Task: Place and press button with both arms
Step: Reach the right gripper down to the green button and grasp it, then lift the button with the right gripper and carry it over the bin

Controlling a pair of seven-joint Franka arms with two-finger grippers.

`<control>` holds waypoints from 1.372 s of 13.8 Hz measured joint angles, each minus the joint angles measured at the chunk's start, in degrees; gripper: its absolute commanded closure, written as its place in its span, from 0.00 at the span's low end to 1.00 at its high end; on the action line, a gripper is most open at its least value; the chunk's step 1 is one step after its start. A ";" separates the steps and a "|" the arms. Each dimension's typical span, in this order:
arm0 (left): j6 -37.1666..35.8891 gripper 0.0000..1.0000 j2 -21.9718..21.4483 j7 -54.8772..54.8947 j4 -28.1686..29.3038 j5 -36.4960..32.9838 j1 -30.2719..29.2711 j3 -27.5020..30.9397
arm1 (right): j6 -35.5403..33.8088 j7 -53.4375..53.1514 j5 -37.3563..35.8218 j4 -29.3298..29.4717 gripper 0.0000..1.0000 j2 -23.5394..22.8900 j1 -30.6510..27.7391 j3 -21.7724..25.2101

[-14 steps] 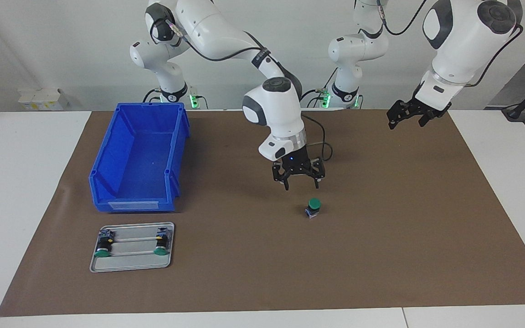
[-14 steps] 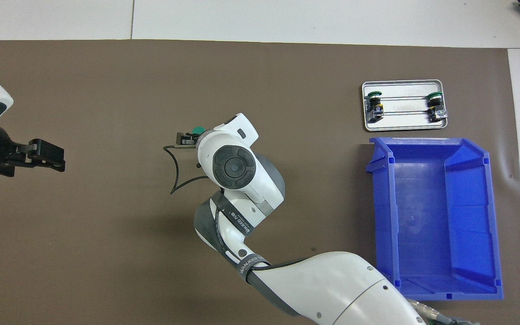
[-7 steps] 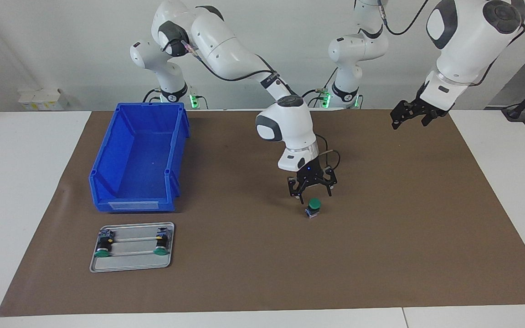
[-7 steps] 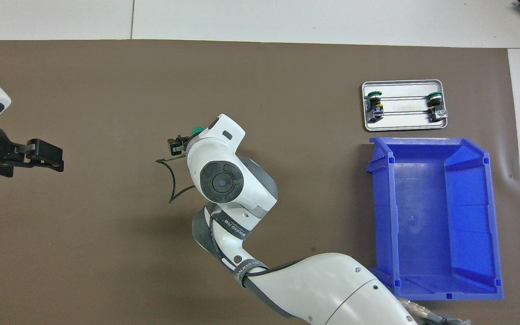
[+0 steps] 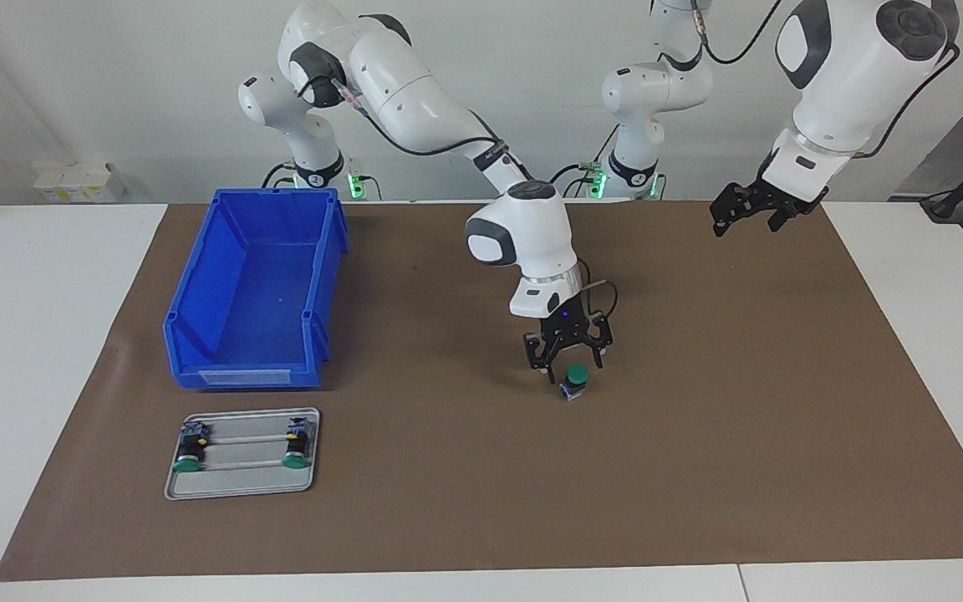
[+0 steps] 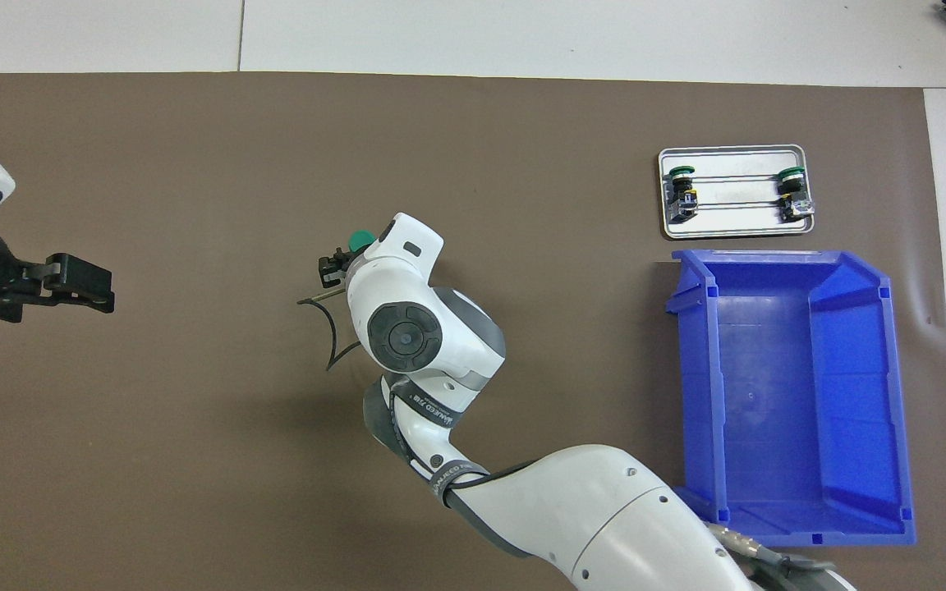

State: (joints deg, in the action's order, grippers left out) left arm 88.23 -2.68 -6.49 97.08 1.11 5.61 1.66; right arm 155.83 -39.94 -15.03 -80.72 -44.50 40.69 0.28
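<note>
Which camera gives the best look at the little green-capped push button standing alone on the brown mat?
The facing view: the green-capped push button shows cap and body. Overhead, most of its cap shows beside the right arm's white wrist.

The blue bin (image 5: 252, 293) looks like glossy, smooth plastic. The tray (image 5: 243, 489) is dull silver metal. The brown mat (image 5: 699, 468) appears matt, paper-like.

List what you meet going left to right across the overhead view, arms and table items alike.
left gripper, waiting over the brown mat → button with the right gripper over it → metal tray holding two more buttons. The blue bin overlaps the tray's span, so it is left unplaced.
</note>
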 measured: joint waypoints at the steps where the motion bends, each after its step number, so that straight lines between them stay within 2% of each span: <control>1: 0.00 0.01 -0.09 0.02 0.01 0.00 -0.07 0.17 | 0.00 0.04 -0.01 0.26 0.63 -0.03 -0.03 0.01; 2: 0.01 0.02 -0.17 0.05 0.01 0.00 -0.29 0.25 | 0.00 0.09 -0.01 0.68 1.00 -0.04 -0.09 0.01; 7: 0.59 0.01 -0.24 2.46 0.01 0.00 -1.87 0.51 | -0.18 0.10 -0.02 1.76 1.00 -0.24 -0.35 0.09; 11: 5.74 0.01 -0.24 2.47 -0.01 0.00 -1.87 0.49 | -0.34 0.10 -0.01 4.03 1.00 1.11 -1.89 2.31; 13: 8.58 0.01 -0.24 2.47 -0.31 0.00 -1.87 0.45 | -3.58 1.05 -0.02 3.85 1.00 4.41 -5.54 3.31; 15: 10.48 0.01 -0.23 2.47 -0.51 0.00 -1.88 0.46 | -9.50 4.94 -0.02 1.72 1.00 9.95 -10.10 3.37; 17: 11.82 0.02 -0.14 2.52 -0.51 0.00 -1.89 0.46 | -13.23 8.71 -0.01 -3.23 1.00 16.77 -14.76 3.42; 19: 12.10 0.03 -0.05 2.65 -0.50 0.00 -1.89 0.46 | -14.01 12.66 0.00 -10.01 1.00 23.19 -19.87 3.39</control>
State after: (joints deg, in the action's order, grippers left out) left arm 100.34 -2.73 -3.83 96.59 1.11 3.71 2.12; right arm 141.82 -27.28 -15.03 -90.73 -21.31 20.81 3.68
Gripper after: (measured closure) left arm 0.013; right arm 0.648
